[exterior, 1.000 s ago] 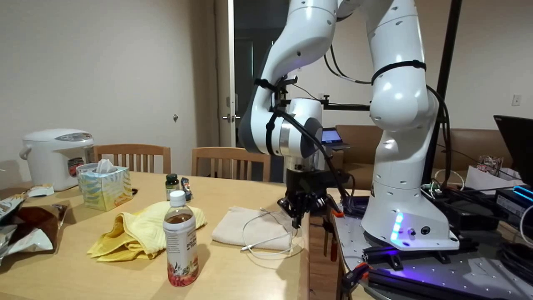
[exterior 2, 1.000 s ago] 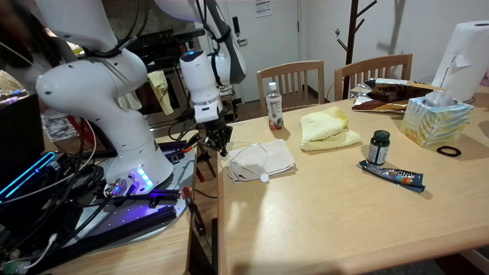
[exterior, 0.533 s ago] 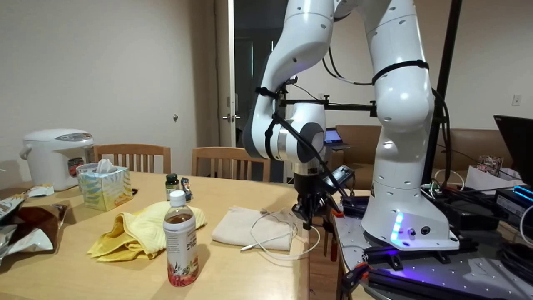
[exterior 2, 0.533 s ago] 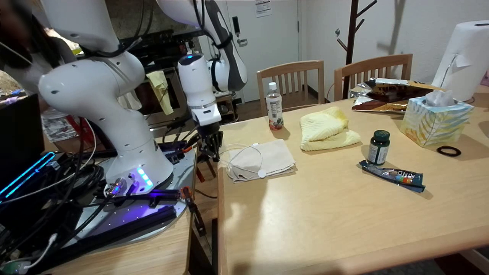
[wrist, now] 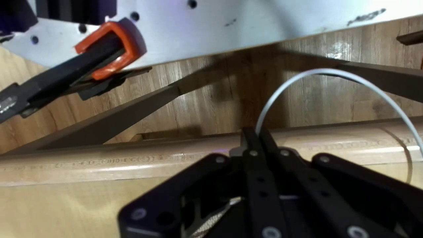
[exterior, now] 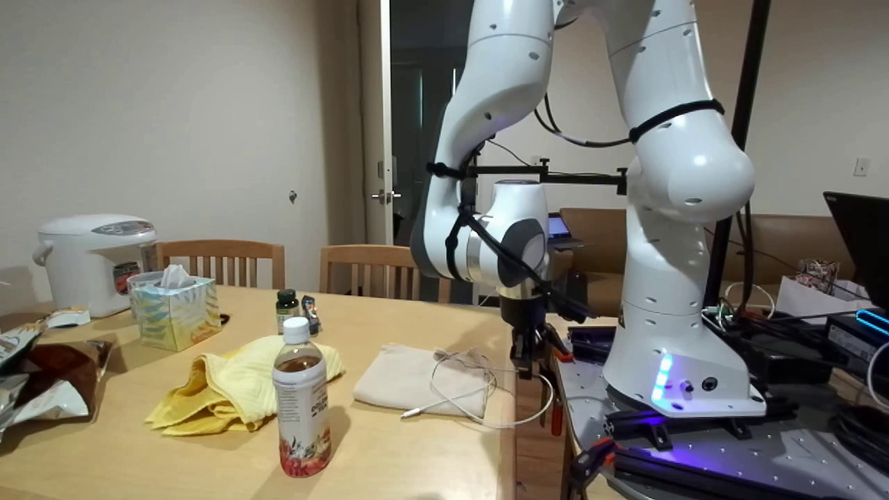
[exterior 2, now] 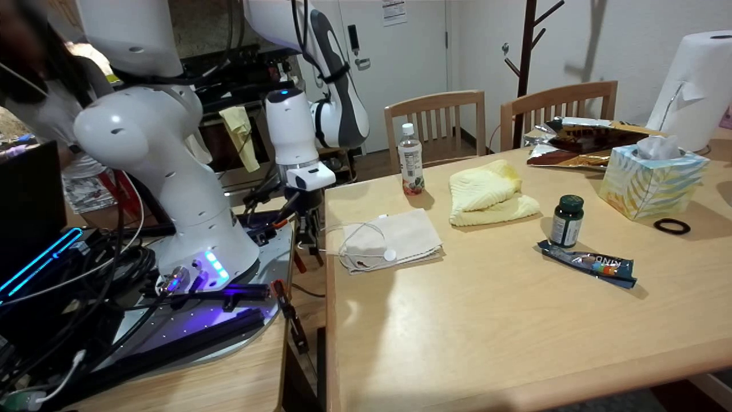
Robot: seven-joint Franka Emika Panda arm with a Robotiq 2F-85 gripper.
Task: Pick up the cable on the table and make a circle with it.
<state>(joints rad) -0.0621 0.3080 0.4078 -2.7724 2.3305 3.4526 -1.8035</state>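
Note:
The thin white cable (exterior: pixel 531 419) lies in loose loops over a folded beige cloth (exterior: pixel 396 375) near the table edge. Its slim end (exterior: pixel 411 413) rests beside the cloth. A round white disc (exterior 2: pixel 390 255) lies along the cable on the cloth in an exterior view. My gripper (exterior: pixel 524 373) is shut on the cable just beyond the table edge, on the robot base side. In the wrist view the fingertips (wrist: pixel 256 132) pinch the cable (wrist: pixel 319 70), which arcs up and to the right over the gap. The gripper also shows in an exterior view (exterior 2: pixel 310 243).
A bottle (exterior: pixel 302 410), a yellow cloth (exterior: pixel 243 382), a tissue box (exterior: pixel 177 316) and a green jar (exterior 2: pixel 567 220) stand on the table (exterior 2: pixel 486 320). A snack bar (exterior 2: pixel 589 263) lies near the jar. An orange and black clamp (wrist: pixel 112 49) sits on the robot's mount.
My gripper has moved off the table edge toward the robot base, drawing the cable along. The cable's arc now reaches past the edge, and the white disc has shifted slightly.

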